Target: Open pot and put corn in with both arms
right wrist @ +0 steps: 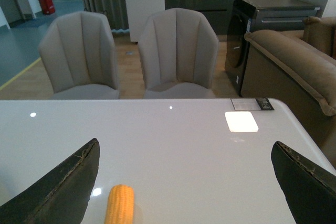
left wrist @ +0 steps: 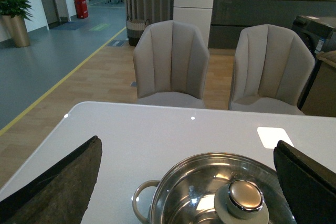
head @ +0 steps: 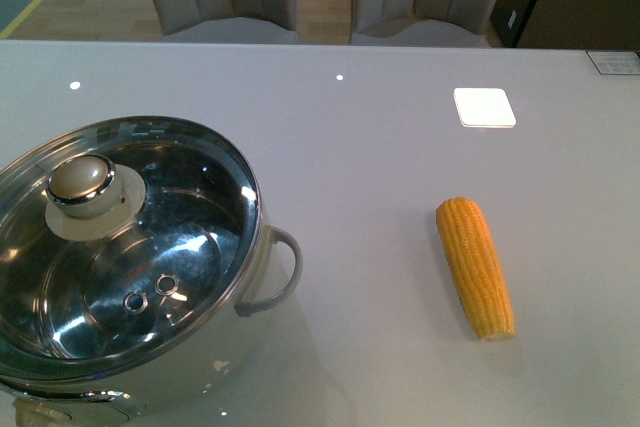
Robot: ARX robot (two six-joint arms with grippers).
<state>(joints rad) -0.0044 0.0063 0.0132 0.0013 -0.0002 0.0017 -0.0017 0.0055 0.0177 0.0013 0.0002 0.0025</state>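
Left gripper [left wrist: 187, 142]: jaws spread wide, empty, high, short of pot [head: 257, 265]. Lid [head: 170, 237] on pot. Right gripper [right wrist: 185, 144]: jaws spread wide, empty, high, short of corn [head: 476, 267]. Corn flat on table [head: 380, 147], right of pot, well apart.

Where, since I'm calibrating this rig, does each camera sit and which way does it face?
Front: on the body, looking down at pot and corn; no arm shows.
Left wrist: on the left wrist, higher than the pot and back from it, facing chairs; open left fingers frame it.
Right wrist: on the right wrist, higher than the corn and back from it, facing chairs; open right fingers frame it.
Shared: both wrists see the chairs.
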